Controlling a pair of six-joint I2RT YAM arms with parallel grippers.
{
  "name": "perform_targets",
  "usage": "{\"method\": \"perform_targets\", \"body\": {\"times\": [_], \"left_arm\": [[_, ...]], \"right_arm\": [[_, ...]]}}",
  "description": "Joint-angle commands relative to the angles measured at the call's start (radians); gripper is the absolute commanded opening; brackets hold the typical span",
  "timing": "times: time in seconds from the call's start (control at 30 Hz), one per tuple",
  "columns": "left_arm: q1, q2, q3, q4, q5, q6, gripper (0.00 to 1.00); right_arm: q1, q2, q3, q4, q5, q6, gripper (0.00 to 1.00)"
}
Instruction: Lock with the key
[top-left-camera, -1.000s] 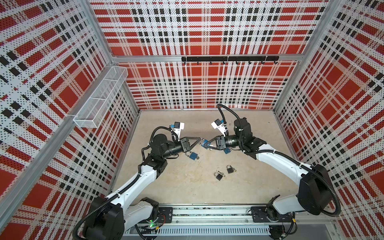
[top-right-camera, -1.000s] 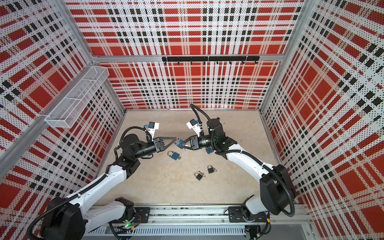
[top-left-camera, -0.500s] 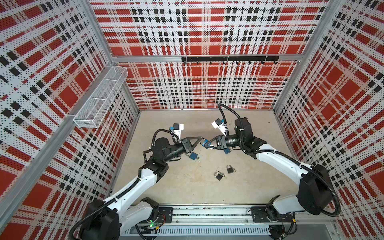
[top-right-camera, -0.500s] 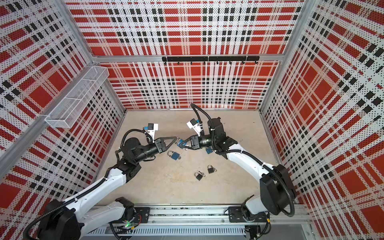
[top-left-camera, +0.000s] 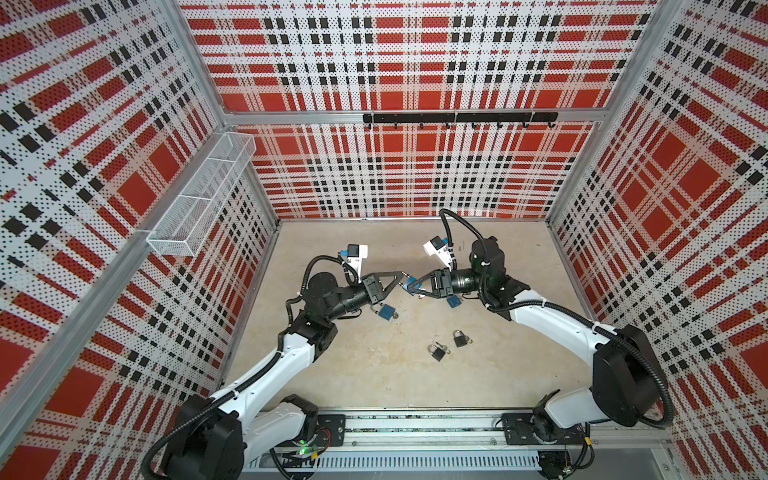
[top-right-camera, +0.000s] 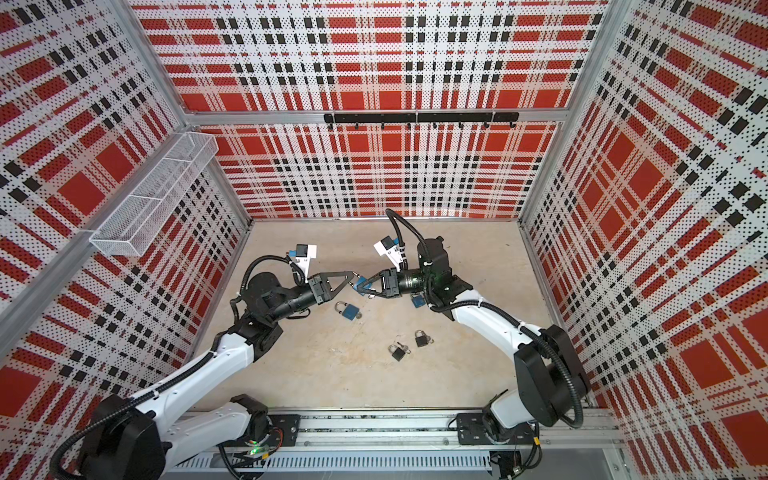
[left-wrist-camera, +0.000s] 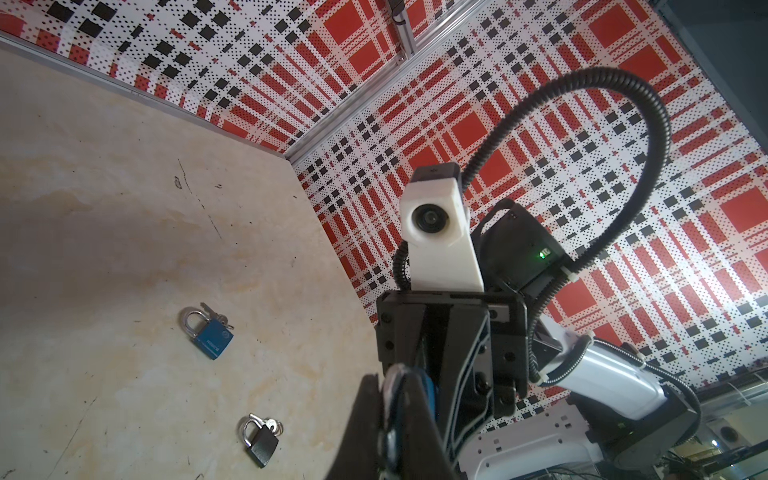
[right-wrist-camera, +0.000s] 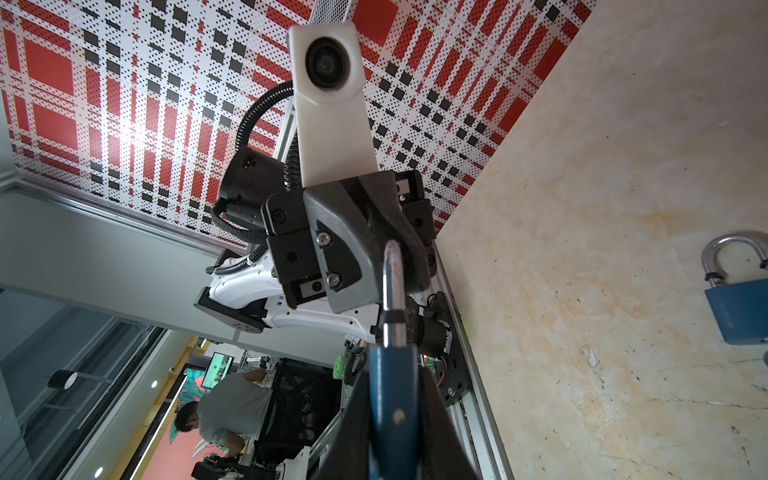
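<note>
My right gripper (top-left-camera: 410, 287) is shut on the body of a blue padlock (right-wrist-camera: 392, 399), pinching its flat faces, and holds it off the floor. Its silver shackle (right-wrist-camera: 392, 282) points straight at my left gripper (top-left-camera: 402, 277). That gripper meets it tip to tip and is shut on the shackle. In the left wrist view the shackle shows as a thin silver strip (left-wrist-camera: 390, 374) between the closed fingers. A small silvery piece (top-left-camera: 420, 296) hangs under the right gripper's fingers. I cannot tell whether it is the key.
On the floor lie another blue padlock (top-left-camera: 386, 311) with keys beside it, a further blue one (top-left-camera: 455, 301) under the right wrist, and two black padlocks (top-left-camera: 437, 352) (top-left-camera: 460, 340). A wire basket (top-left-camera: 199, 199) hangs on the left wall. A hook rail (top-left-camera: 457, 118) runs along the back.
The left arm has shifted slightly, its elbow nudging outward and its wrist toward the right gripper. Both grippers have stayed tip to tip with the padlock between them.
</note>
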Motion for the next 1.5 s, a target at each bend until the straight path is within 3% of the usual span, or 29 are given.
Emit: {"method": "perform_targets", "body": {"times": [0.0,0.3,0.87,0.97,1.23,1.3,1.37,1.47], "left_arm": [[-0.082,0.037,-0.043,-0.150,0.076,0.030,0.00],[-0.205,-0.012,-0.142,-0.078,-0.018,-0.055,0.00],[-0.334,-0.016,-0.172,-0.051,-0.096,-0.083,0.00],[-0.315,-0.032,-0.176,-0.047,-0.125,-0.085,0.00],[-0.162,-0.023,-0.101,-0.047,-0.044,-0.087,0.00],[-0.135,-0.013,-0.085,-0.048,-0.029,-0.086,0.00],[-0.111,-0.007,-0.076,-0.049,-0.022,-0.085,0.00],[-0.074,-0.007,-0.064,-0.048,-0.023,-0.083,0.00]], "right_arm": [[0.035,-0.045,0.076,0.136,0.015,-0.065,0.00],[0.022,-0.041,0.076,0.139,0.046,-0.070,0.00],[0.007,-0.036,0.079,0.124,0.051,-0.082,0.00],[0.007,-0.032,0.076,0.125,0.049,-0.079,0.00],[0.011,-0.045,0.058,-0.065,0.103,-0.202,0.00],[0.011,-0.056,0.045,-0.067,0.110,-0.208,0.13],[0.012,-0.065,0.033,-0.066,0.115,-0.212,0.17],[0.011,-0.074,0.017,-0.068,0.117,-0.212,0.33]]}}
